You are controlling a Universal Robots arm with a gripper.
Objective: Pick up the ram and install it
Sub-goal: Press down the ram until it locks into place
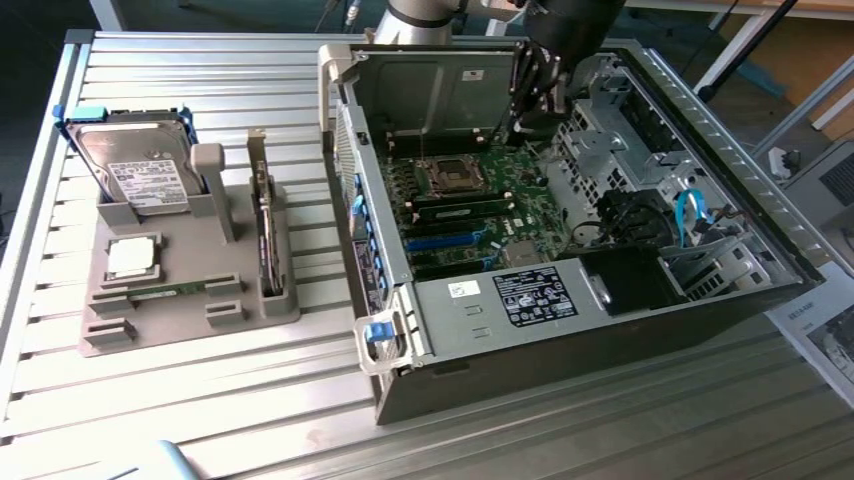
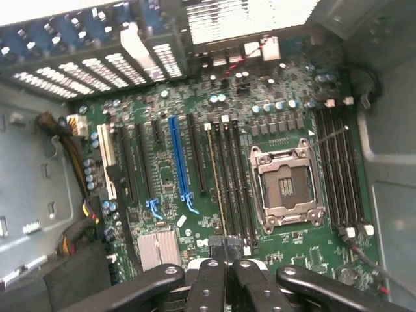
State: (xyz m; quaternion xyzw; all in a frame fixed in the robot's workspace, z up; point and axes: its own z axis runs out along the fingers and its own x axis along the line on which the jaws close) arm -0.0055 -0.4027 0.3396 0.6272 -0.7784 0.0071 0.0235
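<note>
The tool hangs inside the open computer case, well above the green motherboard, with its two black fingers pressed together and nothing visible between them

Just past the fingertips the ram shows edge-on as a thin, pale line standing in one of the long black memory slots beside the silver processor socket. Its long axis runs along the slot, parallel to the neighbouring empty slots and to the blue expansion slot further off. One end is well below the fingertips and the other points away towards the rear wall of the case. The fingers do not touch that near end

In the exterior view the tool sits at about 2 o'clock from the socket, and the bank of memory slots there runs roughly from 9 to 3 o'clock

On the slatted tabletop, at 9 o'clock from the case, a grey holder carries a hard drive upright at its far end, a square silver processor chip lying flat, and a narrow green strip lying flat — its length runs about 9 to 3 o'clock
</note>
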